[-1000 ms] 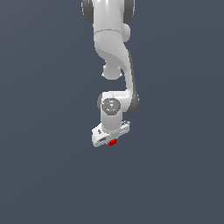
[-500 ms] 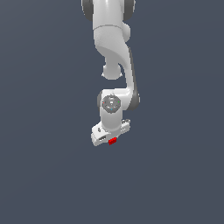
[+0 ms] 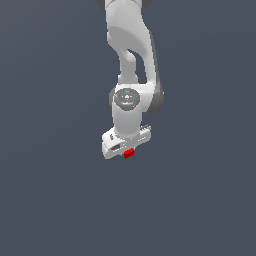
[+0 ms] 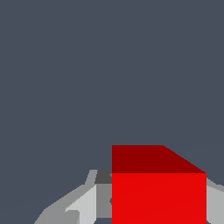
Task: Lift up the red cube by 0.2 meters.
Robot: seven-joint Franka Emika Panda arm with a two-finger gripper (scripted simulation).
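Exterior view: the white arm [image 3: 131, 60] hangs down from the 12 o'clock edge of the frame, wrist joint near centre, with the gripper [image 3: 128, 150] pointing down just below the middle. Plain dark grey-blue background on all sides; no surface edge can be made out.

The red cube [image 3: 129, 153] sits at the gripper's lower edge, at about 6 o'clock from the wrist joint, tucked directly under the white hand body. Only a small red face shows; the fingers themselves are too small to pick out in this view.

Wrist view: the red cube [image 4: 158, 188] fills the 5 o'clock part of the picture, bright front face with a darker top face above it. A light grey finger [image 4: 87, 202] lies against the cube's side toward 7 o'clock, and a sliver of another grey finger [image 4: 215, 201] shows on the opposite side at 4 o'clock. Fingers closed on the cube, one on each side, touching it.

Change against the earlier frames: arm posture has visibly changed, wrist joint higher. Gripper and cube sit slightly higher in the exterior view than half a second ago, and higher again than a second ago. Cube keeps the same place under the hand throughout.
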